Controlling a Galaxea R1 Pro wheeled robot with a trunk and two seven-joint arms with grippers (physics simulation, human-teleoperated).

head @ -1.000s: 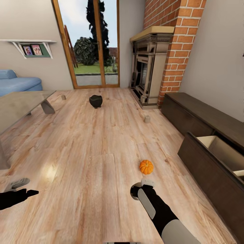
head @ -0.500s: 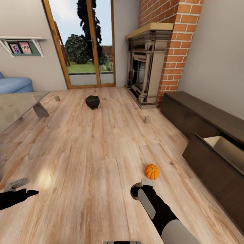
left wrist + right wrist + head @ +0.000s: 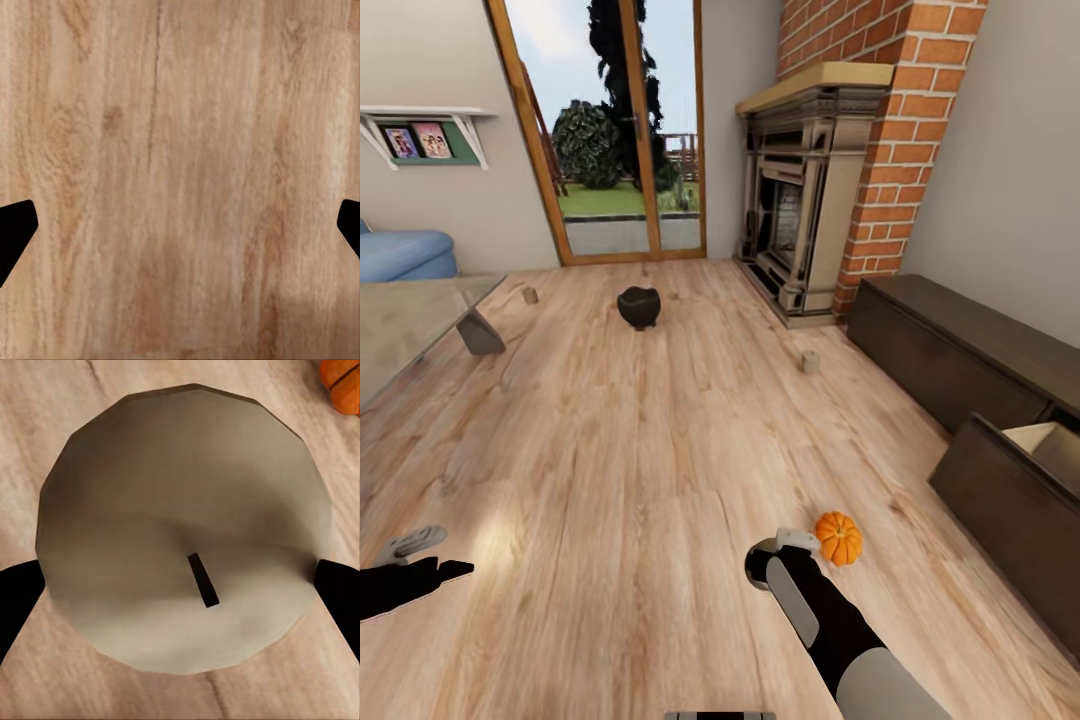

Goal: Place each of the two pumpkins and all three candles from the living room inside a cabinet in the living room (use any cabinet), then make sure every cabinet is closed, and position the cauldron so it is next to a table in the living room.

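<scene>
My right gripper (image 3: 780, 550) is shut on a pale beige candle (image 3: 180, 495), whose round top and dark wick face the right wrist camera. An orange pumpkin (image 3: 838, 537) lies on the floor just right of that gripper and also shows in the right wrist view (image 3: 343, 382). Two more candles stand on the floor, one (image 3: 811, 362) near the fireplace and one (image 3: 530, 296) by the table (image 3: 400, 320). The black cauldron (image 3: 639, 306) sits mid-floor, farther off. The dark cabinet (image 3: 960, 350) runs along the right wall with one drawer (image 3: 1015, 500) open. My left gripper (image 3: 420, 555) hovers open over bare floor.
A brick fireplace (image 3: 800, 200) stands at the back right and glass doors (image 3: 620, 130) at the back. A blue sofa (image 3: 400, 255) is at the far left behind the table. Wood floor (image 3: 660, 450) stretches between me and the cauldron.
The whole view has shifted: the pumpkin now appears lower and farther right, the open drawer nearer the right edge. Both arms keep the same pose, the candle still held.
</scene>
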